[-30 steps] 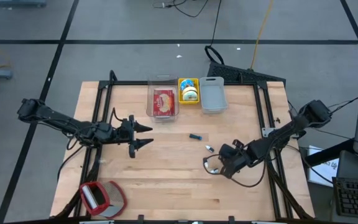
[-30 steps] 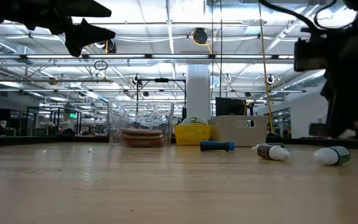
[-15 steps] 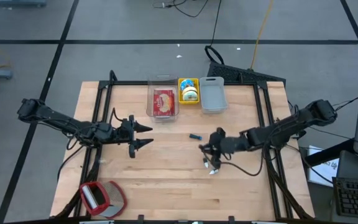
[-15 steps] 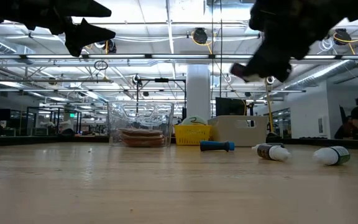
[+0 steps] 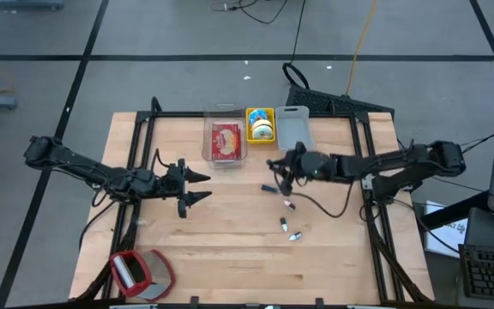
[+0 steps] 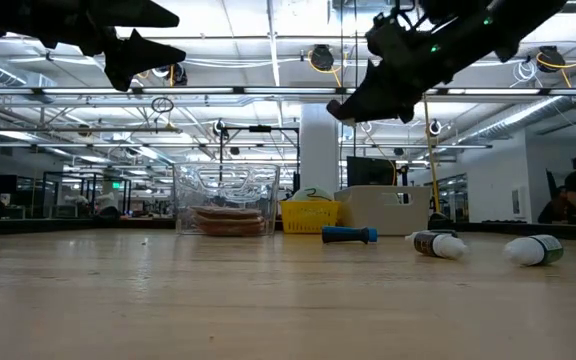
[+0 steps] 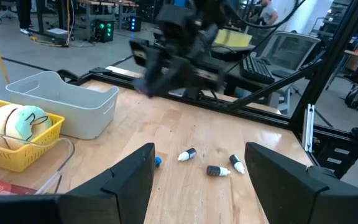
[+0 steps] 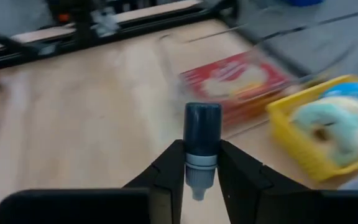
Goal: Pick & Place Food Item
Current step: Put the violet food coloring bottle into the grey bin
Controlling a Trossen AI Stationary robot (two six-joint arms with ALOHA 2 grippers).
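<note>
My right gripper (image 5: 273, 163) hovers above the table just in front of the far containers, shut on a small bottle with a dark blue cap (image 8: 202, 134). Before it stand a clear tub holding a red packet (image 5: 225, 140), a yellow basket with a round pastel item (image 5: 261, 125) and a grey bin (image 5: 292, 130). A blue piece (image 5: 268, 188) and three small bottles (image 5: 288, 204) (image 5: 284, 224) (image 5: 296, 235) lie flat on the wood. My left gripper (image 5: 200, 187) waits open over the table's left half, high and level. My right gripper pinches the small bottle between its two fingers, by the pale part just under the cap (image 8: 201, 169). The bottle lies along the fingers, with its capped end sticking out past the fingertips. It is lifted well clear of the table; the fingers slant slightly down toward the table's left side.
A red and white object (image 5: 140, 272) sits at the near left corner. A black frame (image 5: 363, 154) runs along the table's sides. Bare wood lies between the two arms and along the near edge. People and desks show in the room beyond.
My right gripper has risen from the near right part of the table and swung toward the far edge and the containers, carrying the small bottle and tipping from steeply down to nearly level. Two bottles that it covered show on the wood.
</note>
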